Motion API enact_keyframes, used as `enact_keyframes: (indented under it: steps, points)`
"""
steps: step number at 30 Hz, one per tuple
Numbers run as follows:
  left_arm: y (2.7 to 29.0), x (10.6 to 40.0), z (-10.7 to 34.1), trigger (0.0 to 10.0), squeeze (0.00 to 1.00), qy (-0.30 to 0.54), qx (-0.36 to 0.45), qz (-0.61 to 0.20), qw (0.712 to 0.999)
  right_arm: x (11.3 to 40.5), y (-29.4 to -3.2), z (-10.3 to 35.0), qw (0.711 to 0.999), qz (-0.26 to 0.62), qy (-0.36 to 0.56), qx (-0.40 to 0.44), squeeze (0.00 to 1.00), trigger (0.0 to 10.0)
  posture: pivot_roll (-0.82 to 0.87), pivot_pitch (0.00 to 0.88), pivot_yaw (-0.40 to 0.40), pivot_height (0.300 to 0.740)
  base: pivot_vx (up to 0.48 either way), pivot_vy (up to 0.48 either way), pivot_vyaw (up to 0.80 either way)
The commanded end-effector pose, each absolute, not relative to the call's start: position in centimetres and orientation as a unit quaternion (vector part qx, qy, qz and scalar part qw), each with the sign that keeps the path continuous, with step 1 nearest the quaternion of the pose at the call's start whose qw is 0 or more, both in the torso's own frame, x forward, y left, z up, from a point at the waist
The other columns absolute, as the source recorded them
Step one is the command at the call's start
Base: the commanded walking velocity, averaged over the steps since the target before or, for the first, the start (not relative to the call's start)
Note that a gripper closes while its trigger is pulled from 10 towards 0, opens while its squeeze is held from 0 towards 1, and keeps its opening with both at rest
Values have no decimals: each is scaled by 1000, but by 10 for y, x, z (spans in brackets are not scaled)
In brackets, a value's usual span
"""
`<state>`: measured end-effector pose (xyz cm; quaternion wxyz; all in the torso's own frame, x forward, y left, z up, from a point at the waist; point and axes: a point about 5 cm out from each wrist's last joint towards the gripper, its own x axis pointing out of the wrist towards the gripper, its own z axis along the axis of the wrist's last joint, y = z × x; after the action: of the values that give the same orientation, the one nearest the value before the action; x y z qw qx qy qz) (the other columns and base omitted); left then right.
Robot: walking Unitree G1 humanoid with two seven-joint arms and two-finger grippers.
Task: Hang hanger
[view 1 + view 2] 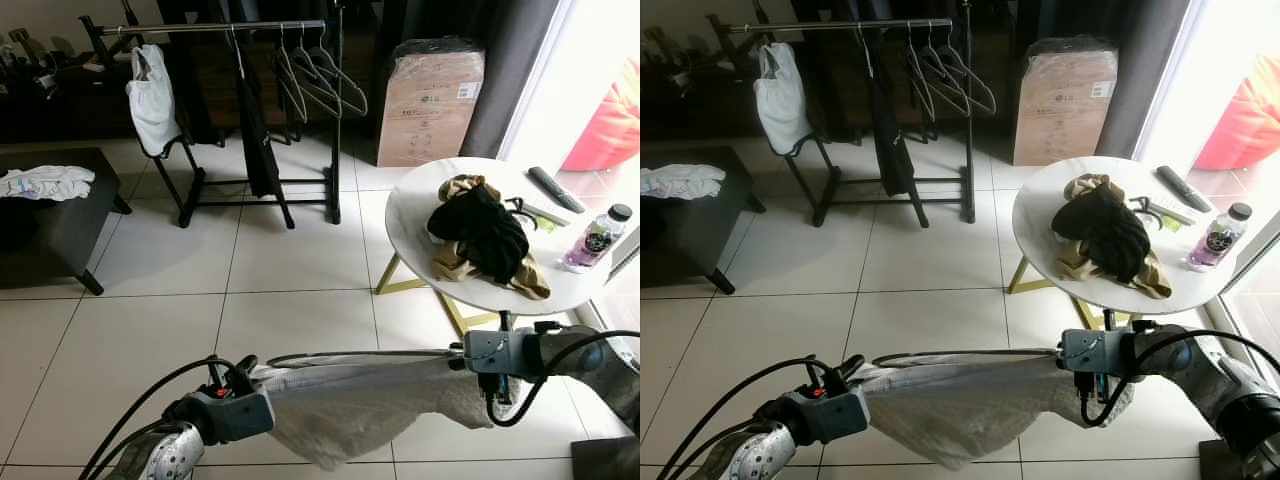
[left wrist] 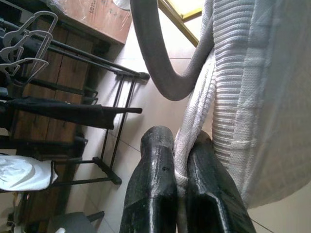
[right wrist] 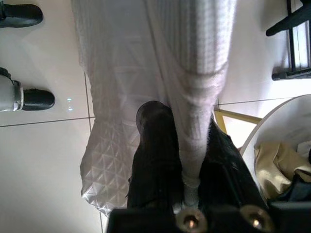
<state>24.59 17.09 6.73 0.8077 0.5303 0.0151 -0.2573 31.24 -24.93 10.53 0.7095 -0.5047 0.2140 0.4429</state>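
Low over the tiled floor, left tool [image 1: 243, 372] and right tool [image 1: 470, 352] each clamp part of a white garment [image 1: 350, 405] draped on a hanger, crosswise, rail [image 1: 215, 27] far ahead.

Dark clothes [image 1: 485, 238], a remote [image 1: 556, 189] & a bottle [image 1: 596, 239] are seen on the round table [image 1: 410, 215], centre-right. A cardboard box [image 1: 429, 103] is seen at top, a black bench [image 1: 50, 225] at left.

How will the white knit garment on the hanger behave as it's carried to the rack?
Probably floppy: the white knit garment sags below the hanger between the left gripper and right gripper. Likely light. It may slip off the thin wire.
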Motion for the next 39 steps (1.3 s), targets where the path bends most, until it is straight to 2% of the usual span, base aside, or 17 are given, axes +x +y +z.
enact_keyframes:
  steps: [1,39]
  points:
    - [275,235,54,0,0,197,598,-115,768,282,-366,124,730,262,387,-498,0,0,-94,185,19,740,0,0,0]
    - [275,235,54,0,0,197,598,-115,768,282,-366,124,730,262,387,-498,0,0,-94,185,19,740,0,0,0]
